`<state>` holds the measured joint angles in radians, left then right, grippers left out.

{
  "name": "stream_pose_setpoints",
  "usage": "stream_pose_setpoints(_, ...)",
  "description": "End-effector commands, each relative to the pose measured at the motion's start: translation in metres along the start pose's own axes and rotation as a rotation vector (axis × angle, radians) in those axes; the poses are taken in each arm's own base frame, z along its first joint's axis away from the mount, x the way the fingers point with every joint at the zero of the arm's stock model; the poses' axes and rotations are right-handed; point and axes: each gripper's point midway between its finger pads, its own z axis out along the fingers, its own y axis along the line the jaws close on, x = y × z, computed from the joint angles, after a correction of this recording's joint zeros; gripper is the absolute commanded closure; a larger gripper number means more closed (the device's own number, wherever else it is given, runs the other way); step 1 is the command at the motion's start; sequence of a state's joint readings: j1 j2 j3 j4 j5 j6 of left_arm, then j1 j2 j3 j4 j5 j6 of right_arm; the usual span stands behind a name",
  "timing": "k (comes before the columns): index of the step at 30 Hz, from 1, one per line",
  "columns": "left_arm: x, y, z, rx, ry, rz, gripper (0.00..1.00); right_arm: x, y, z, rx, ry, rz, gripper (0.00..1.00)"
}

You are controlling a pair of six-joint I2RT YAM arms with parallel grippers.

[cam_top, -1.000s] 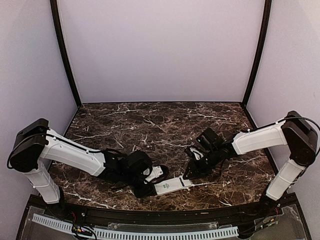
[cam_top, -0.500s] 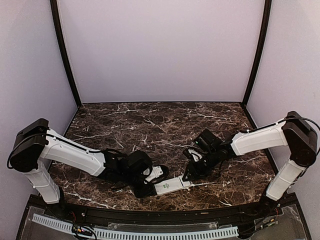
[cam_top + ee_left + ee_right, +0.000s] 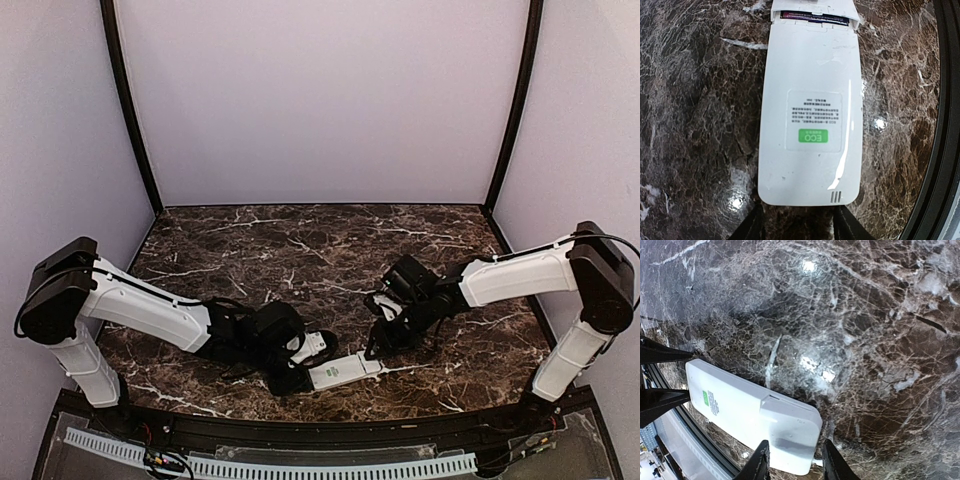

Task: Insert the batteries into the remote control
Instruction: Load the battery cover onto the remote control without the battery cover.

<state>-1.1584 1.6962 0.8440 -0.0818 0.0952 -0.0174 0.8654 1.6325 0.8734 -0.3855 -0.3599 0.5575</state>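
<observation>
The white remote control [image 3: 345, 371] lies face down near the table's front edge, its green ECO label up in the left wrist view [image 3: 810, 115]. A white cover plate [image 3: 795, 427] sits over its far end, slightly raised. A narrow gap there shows a dark battery [image 3: 814, 17]; the pale battery is hidden. My left gripper [image 3: 799, 225] is open, its fingertips just behind the remote's near end. My right gripper [image 3: 795, 460] is open, with the covered end of the remote between its fingers [image 3: 760, 462]. Both grippers show in the top view, left [image 3: 300, 378] and right [image 3: 376, 350].
The black table rim [image 3: 940, 150] runs close along the remote's side. A small white piece [image 3: 316, 345] shows beside my left wrist; I cannot tell what it is. Dark marble table [image 3: 320, 250] stretches behind both arms.
My right gripper has stayed in place over the remote's covered end. The remote and the left arm have stayed in place.
</observation>
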Motion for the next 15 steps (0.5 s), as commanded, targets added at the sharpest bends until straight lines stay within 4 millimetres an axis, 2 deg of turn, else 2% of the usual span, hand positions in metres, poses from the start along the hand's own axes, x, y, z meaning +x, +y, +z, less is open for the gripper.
stream_pose_setpoints(1,0.012,-0.005,0.006,0.024,0.044,0.007,0.55,-0.002,0.004,0.002,0.022,0.004,-0.029,0.65)
stream_pose_setpoints(15,0.013,-0.005,0.007,0.021,0.044,0.007,0.55,0.008,-0.005,0.015,0.116,0.032,-0.055,0.66)
